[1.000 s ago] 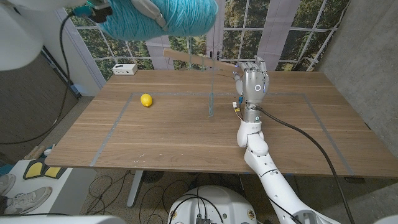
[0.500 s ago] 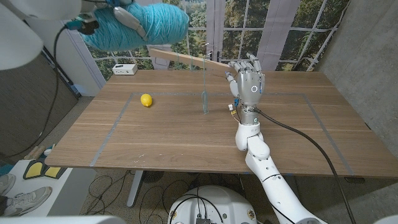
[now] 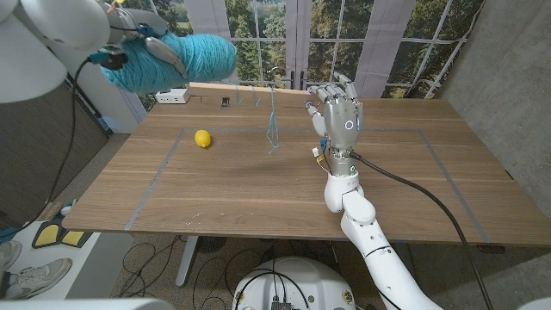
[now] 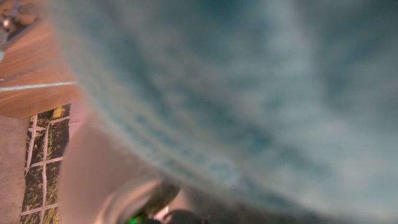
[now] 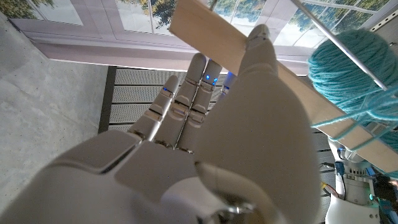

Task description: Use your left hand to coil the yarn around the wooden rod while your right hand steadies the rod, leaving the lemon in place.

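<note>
Yarn [image 3: 185, 58], a teal ball, is gripped high at the table's [image 3: 258, 185] far left by the left hand [image 3: 142, 43] in the head view. A strand [image 3: 272, 120] hangs down over the table's middle. The right hand [image 3: 338, 116] stands upright, fingers raised, holding the wooden rod [image 3: 258, 88] level. The lemon [image 3: 202, 138] lies well to the left.

Left wrist view: blurred teal yarn [image 4: 249, 93] close up.

Right wrist view: the right hand [image 5: 205, 149] pinches the wooden rod [image 5: 211, 40] between thumb and fingers; yarn [image 5: 354, 62] lies beyond.
</note>
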Controlling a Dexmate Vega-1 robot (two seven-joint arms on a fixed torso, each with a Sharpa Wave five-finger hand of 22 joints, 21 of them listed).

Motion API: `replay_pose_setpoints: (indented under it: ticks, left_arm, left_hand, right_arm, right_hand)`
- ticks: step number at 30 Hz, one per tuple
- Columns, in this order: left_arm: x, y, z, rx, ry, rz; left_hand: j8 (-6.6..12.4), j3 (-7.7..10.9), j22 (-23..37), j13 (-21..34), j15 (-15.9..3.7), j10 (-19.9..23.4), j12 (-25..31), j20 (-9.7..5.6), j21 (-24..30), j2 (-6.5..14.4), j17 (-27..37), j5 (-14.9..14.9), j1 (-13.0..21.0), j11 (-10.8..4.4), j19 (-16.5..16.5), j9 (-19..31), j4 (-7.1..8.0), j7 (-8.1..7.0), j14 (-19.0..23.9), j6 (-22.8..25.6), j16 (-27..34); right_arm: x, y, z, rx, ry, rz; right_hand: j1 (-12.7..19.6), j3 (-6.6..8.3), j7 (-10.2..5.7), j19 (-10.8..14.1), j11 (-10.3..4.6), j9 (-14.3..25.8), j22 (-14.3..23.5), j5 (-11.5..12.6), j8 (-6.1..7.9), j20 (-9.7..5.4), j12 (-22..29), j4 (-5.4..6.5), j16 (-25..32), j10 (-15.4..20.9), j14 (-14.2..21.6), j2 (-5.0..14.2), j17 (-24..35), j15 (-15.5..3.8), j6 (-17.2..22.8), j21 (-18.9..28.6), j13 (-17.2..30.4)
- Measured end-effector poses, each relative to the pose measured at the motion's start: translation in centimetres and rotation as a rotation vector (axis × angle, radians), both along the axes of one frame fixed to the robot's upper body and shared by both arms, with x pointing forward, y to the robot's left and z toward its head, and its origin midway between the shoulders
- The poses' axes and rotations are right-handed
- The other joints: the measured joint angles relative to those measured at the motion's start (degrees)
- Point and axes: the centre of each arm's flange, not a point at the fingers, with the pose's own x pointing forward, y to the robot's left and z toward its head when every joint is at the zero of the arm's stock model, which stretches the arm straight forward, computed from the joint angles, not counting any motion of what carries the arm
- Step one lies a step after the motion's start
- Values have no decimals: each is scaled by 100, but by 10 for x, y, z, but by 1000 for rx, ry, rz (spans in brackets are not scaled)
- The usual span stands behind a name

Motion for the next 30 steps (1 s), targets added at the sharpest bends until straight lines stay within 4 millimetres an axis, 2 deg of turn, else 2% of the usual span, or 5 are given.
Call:
replay_pose_setpoints:
  ticks: [4,16,23,25,30]
  left_arm:
    - [16,9,-13,-21,49,18]
    - [55,-6,-52,45,181,-68]
    - [64,-23,-74,95,239,-116]
    - [64,-28,-78,113,246,-126]
    - [62,-44,-88,166,262,-162]
  left_hand:
    - [0,0,0,0,0,0,0,-21,10,0,0,0,0,0,-22,-10,1,0,0,0,0]
    - [-5,-3,0,0,0,0,0,-19,33,0,0,-2,0,0,-23,-11,3,0,0,0,1]
    - [-10,-3,0,0,0,0,1,-10,34,0,0,-7,0,0,-32,-3,3,-1,0,-1,1]
    - [-11,-3,0,0,0,0,1,-10,34,0,0,-7,0,0,-32,-2,3,-1,0,-1,1]
    - [-12,-4,0,0,0,0,1,-11,34,0,0,-10,0,0,-31,0,4,-1,0,-1,1]
  right_arm:
    - [-2,4,-1,-19,-3,41]
    - [-12,5,8,65,-16,105]
    - [-8,4,16,116,-12,75]
    - [-6,4,20,138,-9,60]
    - [0,4,28,173,-3,27]
  right_hand:
    - [0,0,-30,0,0,33,0,19,-21,0,-3,0,0,0,0,0,0,0,30,0,9]
    - [0,-24,-30,0,-1,37,0,25,-30,0,15,22,-37,0,21,0,53,21,29,39,4]
    - [1,-28,-31,1,-1,36,0,25,-10,0,14,19,-59,-1,21,-1,53,21,29,39,4]
    - [1,-29,-120,1,-1,31,0,24,-9,0,14,18,-59,-1,20,-1,58,21,117,39,8]
    - [24,-63,-121,1,-11,35,1,23,-10,0,1,32,-59,-11,43,-24,80,-2,121,39,8]
